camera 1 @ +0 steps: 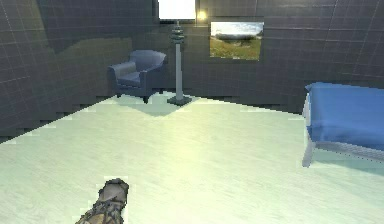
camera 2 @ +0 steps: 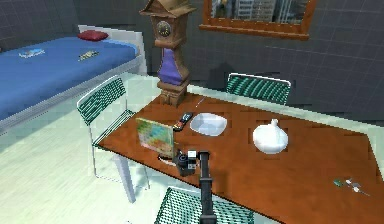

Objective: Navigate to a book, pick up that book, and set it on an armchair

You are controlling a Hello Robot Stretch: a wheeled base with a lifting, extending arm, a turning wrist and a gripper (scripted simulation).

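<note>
Book (camera 2: 155, 133) at the wooden table's (camera 2: 300, 165) left edge, beside the gripper (camera 2: 177, 159); jaw state and hold cannot be told. Blue armchair (camera 1: 138, 72) far left.

A home — a blue bed (camera 1: 345, 112), an armchair (camera 1: 138, 72), a floor lamp (camera 1: 178, 60), a dining table (camera 2: 312, 170)

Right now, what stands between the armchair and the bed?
In the forward view, a floor lamp stands between the armchair and the bed, close to the armchair.
</note>
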